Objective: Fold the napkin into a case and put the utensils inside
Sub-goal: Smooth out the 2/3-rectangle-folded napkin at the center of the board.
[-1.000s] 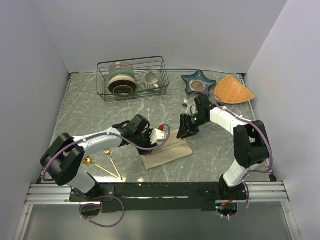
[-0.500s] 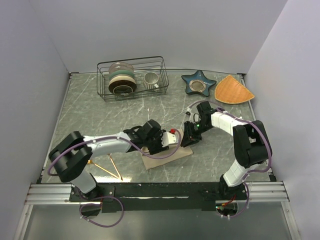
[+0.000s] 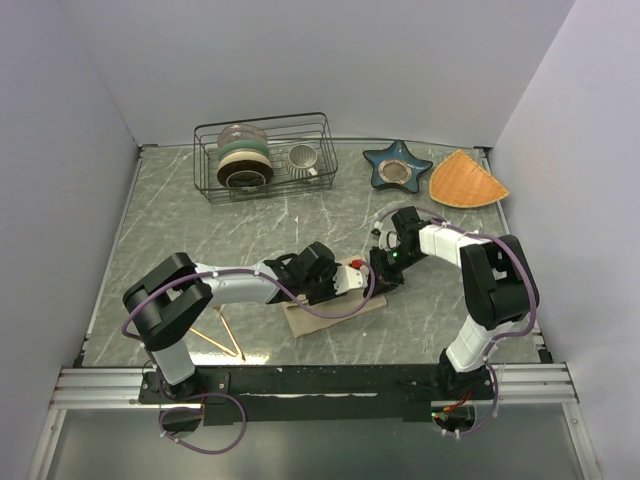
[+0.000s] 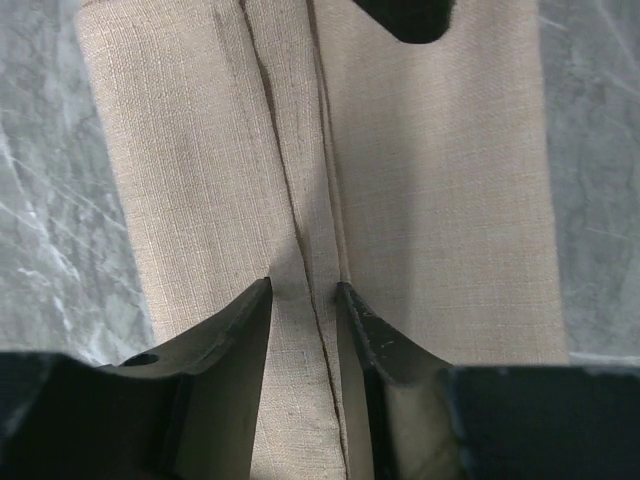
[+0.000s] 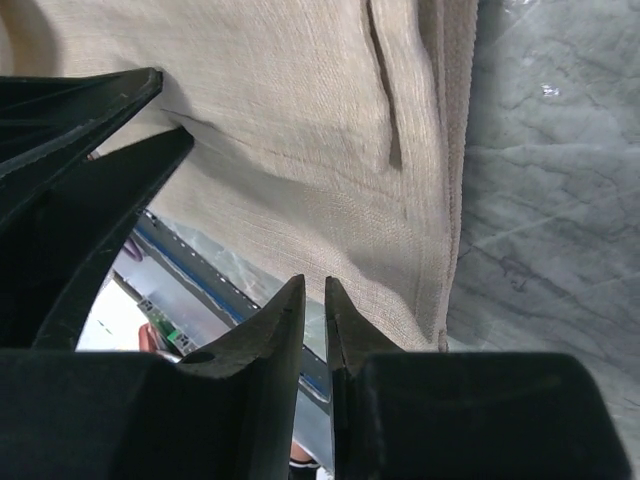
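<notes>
Left wrist, left fingers (image 4: 225, 340) parted astride napkin (image 4: 440, 200) fold, right fingers' (image 5: 260, 335) grip unclear

No text, label, brand, number or sign can be read in any of the three views.
</notes>
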